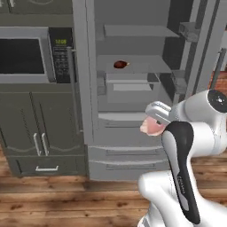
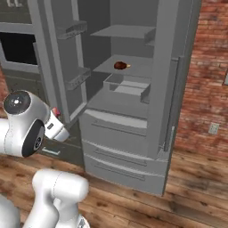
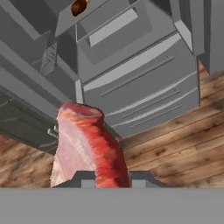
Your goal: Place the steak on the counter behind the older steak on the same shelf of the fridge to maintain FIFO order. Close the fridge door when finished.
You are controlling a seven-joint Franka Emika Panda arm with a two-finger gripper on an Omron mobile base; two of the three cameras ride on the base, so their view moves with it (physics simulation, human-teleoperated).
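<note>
Currently gripper (image 3: 112, 178) clamped on steak (image 3: 85, 148), slab upright between fingertips, before open fridge (image 1: 133, 146).

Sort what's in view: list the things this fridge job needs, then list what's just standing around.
Needed for the job:
- steak, gripped in the gripper
- older steak
- shelf it lies on
- fridge, doors open

Just standing around:
- microwave
- cabinet doors under it
- brick wall
- grey drawer box under the shelf
</note>
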